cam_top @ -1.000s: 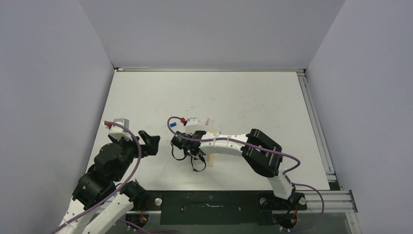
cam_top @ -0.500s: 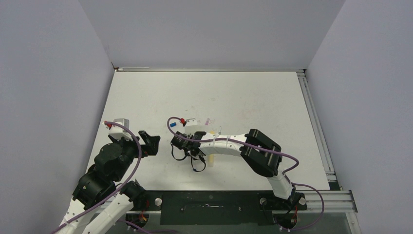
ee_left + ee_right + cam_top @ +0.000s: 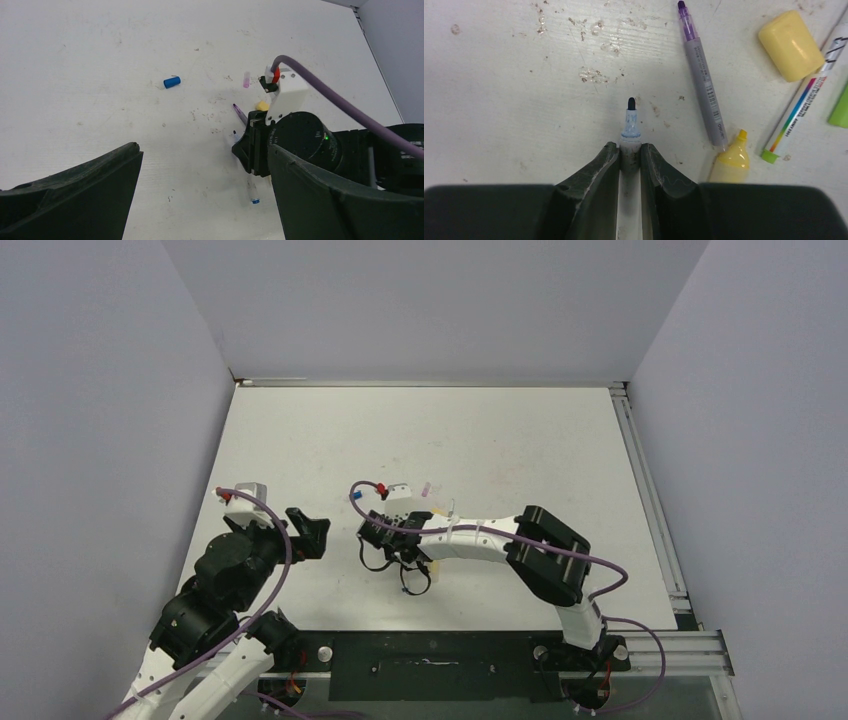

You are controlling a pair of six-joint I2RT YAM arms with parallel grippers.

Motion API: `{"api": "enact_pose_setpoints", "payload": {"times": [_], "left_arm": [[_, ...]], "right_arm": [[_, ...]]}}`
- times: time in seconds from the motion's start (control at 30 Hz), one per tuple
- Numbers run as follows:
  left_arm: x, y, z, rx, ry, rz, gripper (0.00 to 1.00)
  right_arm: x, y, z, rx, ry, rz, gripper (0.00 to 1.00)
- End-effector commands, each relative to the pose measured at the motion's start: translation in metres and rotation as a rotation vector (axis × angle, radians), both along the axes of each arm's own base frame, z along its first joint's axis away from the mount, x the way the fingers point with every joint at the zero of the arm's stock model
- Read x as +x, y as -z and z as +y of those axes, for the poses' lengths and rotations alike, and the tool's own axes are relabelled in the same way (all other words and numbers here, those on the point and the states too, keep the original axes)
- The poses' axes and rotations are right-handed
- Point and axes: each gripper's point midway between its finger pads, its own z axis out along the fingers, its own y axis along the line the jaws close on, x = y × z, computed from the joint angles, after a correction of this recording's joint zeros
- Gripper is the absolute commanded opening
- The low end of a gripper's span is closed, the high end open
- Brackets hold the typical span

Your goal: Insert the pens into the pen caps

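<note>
Barely begun: 0 of 4 capped. Blue-tipped pen (image 3: 631,124) clamped in right claw (image 3: 629,149), left claw (image 3: 202,165) spread wide, empty; blue cap (image 3: 171,82) well apart, not yet fetched.

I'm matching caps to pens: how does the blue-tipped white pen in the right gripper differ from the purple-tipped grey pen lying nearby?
The blue-tipped white pen is pinched in the right gripper; the purple-tipped grey pen lies loose on the table. The white pen shows only its two ends past the gripper; the grey pen shows whole. Both are uncapped.
</note>
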Motion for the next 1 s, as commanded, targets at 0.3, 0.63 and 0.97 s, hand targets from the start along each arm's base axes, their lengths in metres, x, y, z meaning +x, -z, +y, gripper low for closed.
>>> {"api": "enact_pose_setpoints", "payload": {"times": [0.3,0.63,0.97], "left_arm": [[-0.007,-0.012,-0.05,-0.15,0.21,0.038,0.96],[-0.026,-0.019,-0.101,-0.294,0.473,0.079,0.96],[-0.047,-0.051,-0.149,-0.495,0.773,0.041,0.96]], "right_arm": [[0.007,-0.144,-0.022,0.275,-0.049,-0.206,0.05],[-0.008,-0.214,-0.066,0.465,-0.146,-0.318,0.05],[-0.029,-0.278,-0.067,0.749,-0.282,-0.381,0.05]]}}
